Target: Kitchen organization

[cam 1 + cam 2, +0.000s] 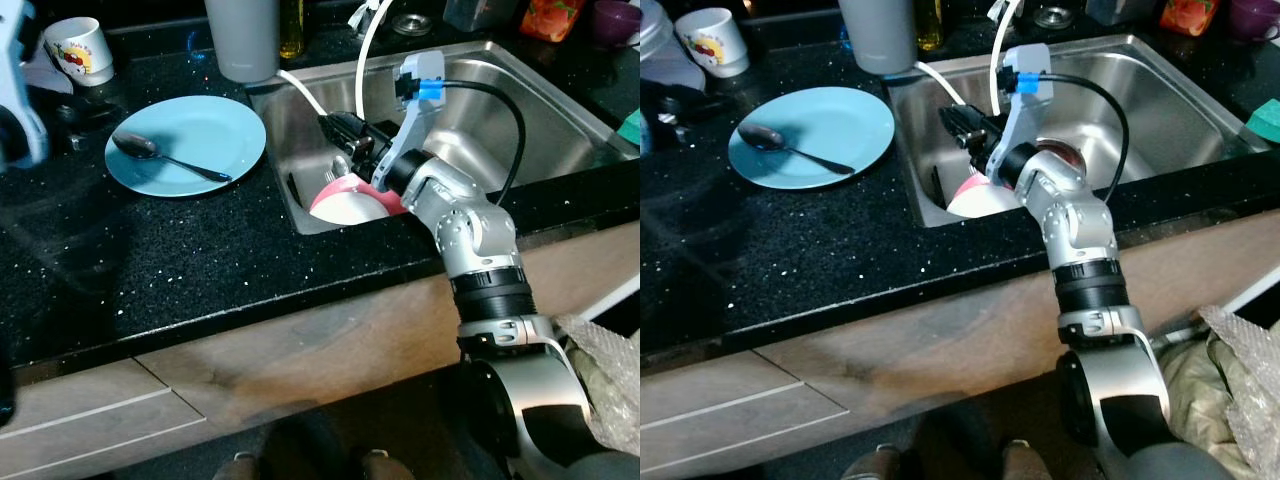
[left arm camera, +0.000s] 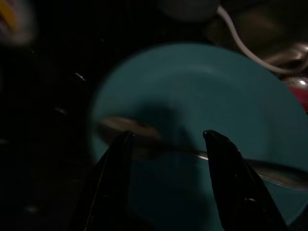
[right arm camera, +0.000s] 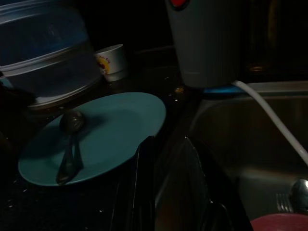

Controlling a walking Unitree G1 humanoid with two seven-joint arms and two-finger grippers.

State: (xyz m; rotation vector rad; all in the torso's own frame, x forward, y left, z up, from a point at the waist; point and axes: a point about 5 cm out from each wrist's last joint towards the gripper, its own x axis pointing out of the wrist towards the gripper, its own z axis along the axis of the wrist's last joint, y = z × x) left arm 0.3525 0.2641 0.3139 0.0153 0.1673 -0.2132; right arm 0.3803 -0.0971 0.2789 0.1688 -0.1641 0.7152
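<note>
A light blue plate lies on the black counter with a metal spoon across it. My left gripper hovers open to the left of the plate, the spoon's handle showing between its fingers. The steel sink is to the right of the plate. A red and white bowl leans in the sink's near left corner. My right arm reaches over that bowl. Its gripper is at the sink's left wall, pointing toward the plate, fingers a narrow gap apart with nothing between them.
Along the back of the counter stand a white printed mug, a grey tumbler and a bottle. A white hose curves into the sink. An orange packet and a purple mug sit behind the sink.
</note>
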